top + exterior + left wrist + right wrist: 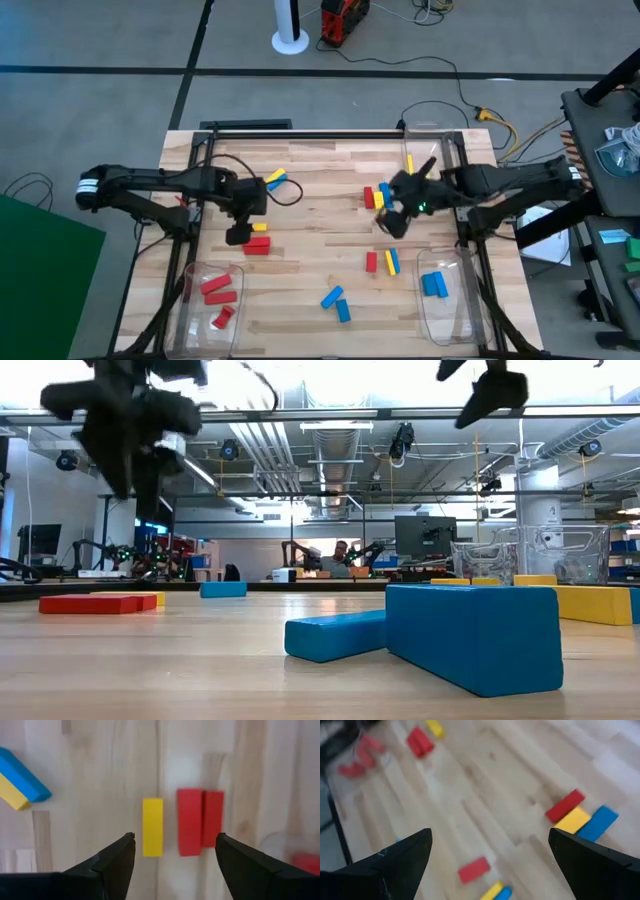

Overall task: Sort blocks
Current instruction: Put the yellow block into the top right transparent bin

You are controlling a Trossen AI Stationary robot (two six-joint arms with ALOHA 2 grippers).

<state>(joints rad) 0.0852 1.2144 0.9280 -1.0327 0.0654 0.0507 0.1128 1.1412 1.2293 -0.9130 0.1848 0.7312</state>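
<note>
At left of the frame, the left gripper hovers spread wide above two red blocks and a yellow block; it should straddle only a red one before closing.

in the left wrist view a small red block at the frame's edge is blurred and cut off, and the blue and yellow paired blocks run off the side. the right wrist view is smeared: the red blocks in the clear plastic bin are mere blobs. in the low view both dark grippers are cropped by the upper edge, and the big blue block hides what lies behind it.
</note>
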